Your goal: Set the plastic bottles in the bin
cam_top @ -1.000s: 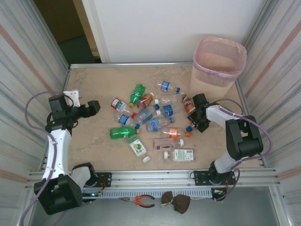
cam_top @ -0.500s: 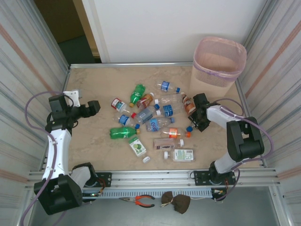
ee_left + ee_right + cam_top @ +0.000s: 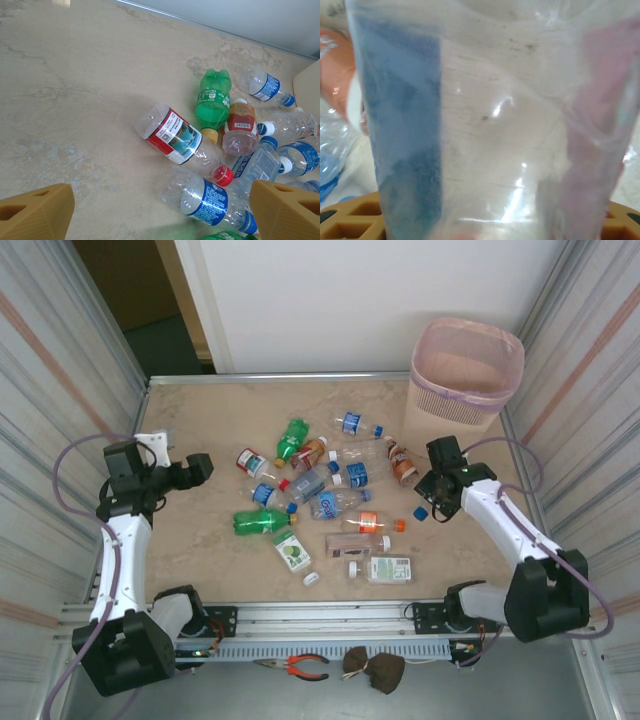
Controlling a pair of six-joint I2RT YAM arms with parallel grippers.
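- Hanging above the table (image 3: 190, 410) with its two fingers wide apart, the left gripper (image 3: 199, 469) holds nothing.
- Right in front of it lie the plastic bottles (image 3: 322, 502), all on their sides in a loose heap. The one nearest its fingers is the red-label bottle (image 3: 176, 136). A green bottle (image 3: 213, 97) lies just past that one.
- These bottles look empty, so they should be very light. They are thin and will squash if pinched hard. They are round and smooth, so they can roll or slip away.
- The best place to grab looks like the middle of the body, across the label, with one finger on each round side. The cap end is too small to hold well.
- On the far side of the heap, the right gripper (image 3: 431, 502) looks clamped on a clear bottle (image 3: 490, 125). The bottle sits between its fingers, and its blue cap (image 3: 421, 512) pokes out below them.
- The bin (image 3: 466, 370) stands past the right gripper, near but not touching, with its open top facing up. The clear bottle is not in it yet.
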